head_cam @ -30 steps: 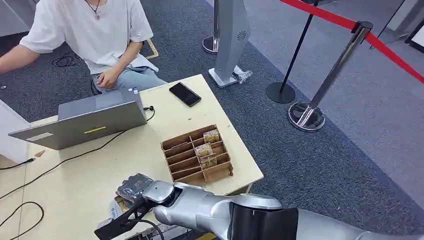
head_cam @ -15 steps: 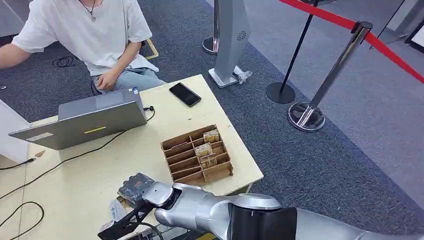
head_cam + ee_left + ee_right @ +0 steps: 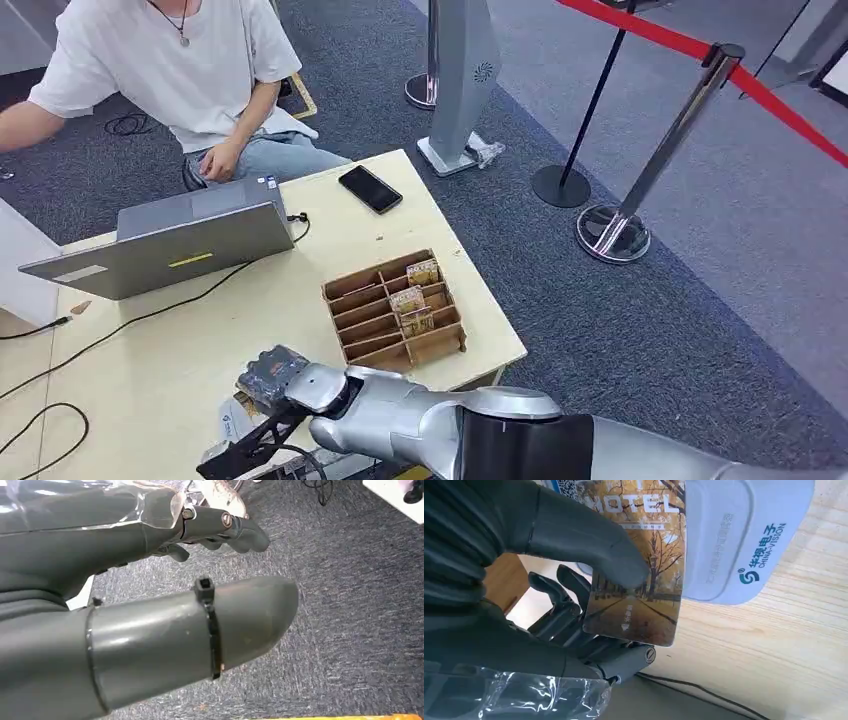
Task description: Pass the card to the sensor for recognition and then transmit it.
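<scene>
My right hand (image 3: 574, 595) pinches a hotel card (image 3: 644, 580), printed with an autumn tree avenue, between the thumb and the fingers. The card hangs partly over the white card sensor (image 3: 744, 540), which lies flat on the wooden table (image 3: 774, 645). In the head view, the right hand (image 3: 272, 372) is at the table's near edge, with the sensor (image 3: 230, 420) just below it. My left hand (image 3: 210, 525) hangs over grey carpet and holds nothing; its fingers are apart from the thumb.
A wooden slotted card box (image 3: 395, 310) with several cards stands right of my hand. Behind it lie a laptop (image 3: 160, 240), black cables and a phone (image 3: 370, 188). A person (image 3: 170, 60) sits at the far side. Stanchions with a red belt (image 3: 680, 130) stand on the right.
My right hand has stayed almost in place, still holding the card over the sensor. The person has moved an arm and leaned a little.
</scene>
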You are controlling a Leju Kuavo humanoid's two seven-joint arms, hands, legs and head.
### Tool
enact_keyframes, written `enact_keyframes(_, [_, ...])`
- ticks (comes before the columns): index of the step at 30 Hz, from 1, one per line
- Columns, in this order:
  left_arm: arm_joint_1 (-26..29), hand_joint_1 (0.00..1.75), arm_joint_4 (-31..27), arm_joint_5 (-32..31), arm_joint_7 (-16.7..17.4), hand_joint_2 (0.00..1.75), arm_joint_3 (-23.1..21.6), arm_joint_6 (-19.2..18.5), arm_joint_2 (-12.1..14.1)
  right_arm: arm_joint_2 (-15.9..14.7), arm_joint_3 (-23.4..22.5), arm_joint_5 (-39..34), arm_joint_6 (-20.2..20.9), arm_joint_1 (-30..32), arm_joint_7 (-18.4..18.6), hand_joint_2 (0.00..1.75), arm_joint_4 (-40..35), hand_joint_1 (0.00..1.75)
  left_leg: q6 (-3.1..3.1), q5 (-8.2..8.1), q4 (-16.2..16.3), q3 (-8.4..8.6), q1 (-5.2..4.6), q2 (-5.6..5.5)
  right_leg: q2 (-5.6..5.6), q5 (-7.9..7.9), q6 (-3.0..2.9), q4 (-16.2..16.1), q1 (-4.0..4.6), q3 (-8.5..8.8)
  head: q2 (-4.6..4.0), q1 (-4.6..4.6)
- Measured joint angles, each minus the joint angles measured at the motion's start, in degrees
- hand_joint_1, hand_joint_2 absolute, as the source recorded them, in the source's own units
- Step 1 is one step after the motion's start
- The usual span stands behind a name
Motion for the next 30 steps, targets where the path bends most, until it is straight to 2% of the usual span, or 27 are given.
enact_keyframes(6, [0.0, 0.00, 0.0, 0.0, -0.2, 0.00, 0.0, 0.0, 0.0, 0.0, -1.6, -5.5, 1.4, -0.3, -4.5, 1.75, 0.1, 1.75, 0.00, 0.00, 0.0, 0.02, 0.00, 0.02, 0.02, 0.01, -0.01, 0.0, 0.00, 0.00, 0.00, 0.00])
enact_keyframes(10, [0.0, 0.00, 0.0, 0.1, -0.1, 0.00, 0.0, 0.0, 0.0, -0.1, -4.6, -11.0, 5.4, -0.4, -10.0, 1.75, -1.2, 1.75, 0.00, 0.00, 0.0, 0.01, 0.01, 0.02, 0.02, 0.01, -0.01, 0.0, 0.00, -0.03, 0.00, 0.00])
enact_keyframes(16, [0.1, 0.00, 0.0, 0.7, -0.1, 0.00, 0.1, 0.2, 0.0, -1.2, -9.4, -19.4, 11.5, -0.3, -16.3, 1.75, -6.2, 1.75, -0.01, 0.00, 0.0, -0.01, 0.01, 0.02, 0.04, 0.01, -0.01, 0.0, 0.00, -0.05, 0.00, 0.00])
enact_keyframes(21, [0.3, 0.00, 0.0, 0.9, -0.3, 0.00, 0.4, 0.2, 0.0, -2.7, -12.7, -25.0, 15.2, -0.2, -19.0, 1.75, -11.6, 1.75, 0.00, 0.00, 0.0, -0.03, 0.00, 0.02, 0.03, 0.00, -0.01, 0.0, 0.00, -0.06, 0.00, 0.00])
enact_keyframes(26, [0.3, 0.00, 0.0, 0.9, -0.5, 0.00, 0.8, 0.2, 0.0, -4.5, -16.4, -35.4, 20.5, 0.9, -23.2, 1.75, -18.0, 1.75, -0.01, -0.01, 0.0, -0.04, 0.00, 0.02, 0.02, 0.00, -0.01, 0.0, 0.00, -0.07, 0.00, 0.00])
enact_keyframes(30, [0.3, 0.00, 0.0, 0.9, -0.5, 0.00, 0.8, 0.2, 0.0, -4.5, -16.4, -35.4, 20.5, 0.9, -23.2, 1.75, -18.0, 1.75, -0.01, -0.01, 0.0, -0.04, 0.00, 0.02, 0.02, 0.00, -0.01, 0.0, 0.00, -0.07, 0.00, 0.00])
